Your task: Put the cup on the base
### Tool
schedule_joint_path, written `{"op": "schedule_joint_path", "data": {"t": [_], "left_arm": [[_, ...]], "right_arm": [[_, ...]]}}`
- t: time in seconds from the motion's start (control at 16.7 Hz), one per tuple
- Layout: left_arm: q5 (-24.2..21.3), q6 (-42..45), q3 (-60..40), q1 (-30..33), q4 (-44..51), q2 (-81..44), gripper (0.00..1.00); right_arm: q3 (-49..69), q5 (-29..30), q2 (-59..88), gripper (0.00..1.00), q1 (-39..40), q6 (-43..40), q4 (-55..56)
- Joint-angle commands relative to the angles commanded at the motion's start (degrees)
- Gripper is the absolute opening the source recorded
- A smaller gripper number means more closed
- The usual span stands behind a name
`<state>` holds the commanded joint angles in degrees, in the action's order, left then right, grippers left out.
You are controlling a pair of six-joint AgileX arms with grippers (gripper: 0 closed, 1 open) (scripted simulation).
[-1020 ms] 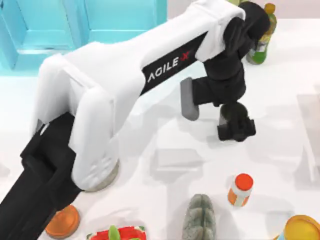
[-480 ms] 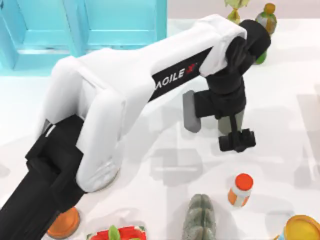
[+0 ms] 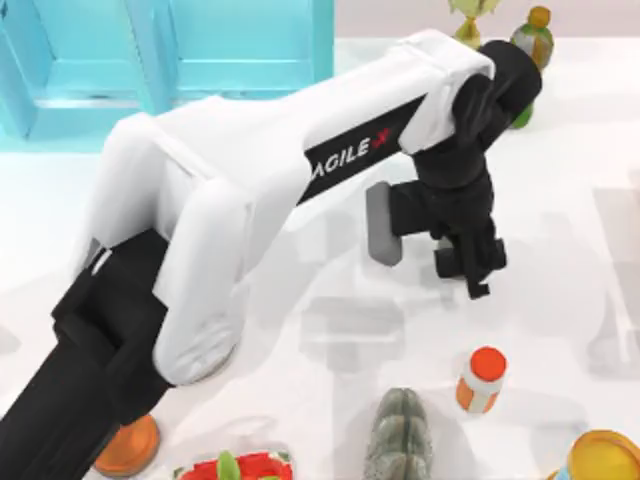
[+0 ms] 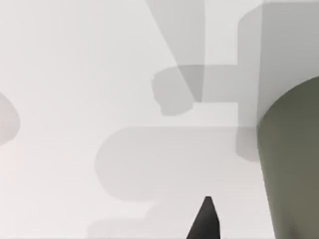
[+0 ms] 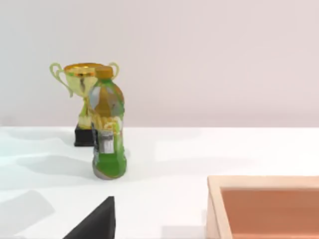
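Note:
The cup (image 4: 294,164) is a dark olive tumbler, seen close up in the left wrist view. My left gripper (image 3: 470,262) hangs over it right of the table's middle and covers it in the top view. The gripper is open: one dark fingertip (image 4: 206,219) stands beside the cup with a gap of white table between them. The base is hidden under my left arm's elbow at the lower left of the top view. A dark part of my right gripper (image 5: 97,221) shows low in the right wrist view, at the left.
An orange-capped bottle (image 3: 483,380) and a grey ridged object (image 3: 400,435) sit in front of the gripper. A green bottle (image 3: 530,45) and gold trophy (image 3: 472,15) stand at the back. A turquoise cabinet (image 3: 200,40) is back left, a wooden box (image 5: 264,206) at the right.
My left gripper has turned and come down over the cup, whose dark top showed a second ago. The arm's forearm shifted slightly right.

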<state>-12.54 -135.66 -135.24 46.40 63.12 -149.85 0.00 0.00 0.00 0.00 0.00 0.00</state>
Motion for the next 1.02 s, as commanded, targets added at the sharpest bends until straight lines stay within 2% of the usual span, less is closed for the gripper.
{"op": "schedule_joint_path", "data": {"t": [0.18,0.24,0.78,1.02], "left_arm": [[0.00,0.00,0.00,0.00,0.00,0.00,0.02],[0.00,0.00,0.00,0.00,0.00,0.00,0.00],[0.00,0.03,0.12,-0.24,0.08,0.19,0.00],[0.45,5.93,1.84,-1.76,0.93,2.20,0.00]], "right_arm": [[0.00,0.00,0.00,1.00,0.00,0.00,0.00],[0.00,0.00,0.00,1.00,0.00,0.00,0.00],[0.00,0.00,0.00,1.00,0.00,0.00,0.00],[0.00,0.00,0.00,1.00,0.00,0.00,0.00]]}}
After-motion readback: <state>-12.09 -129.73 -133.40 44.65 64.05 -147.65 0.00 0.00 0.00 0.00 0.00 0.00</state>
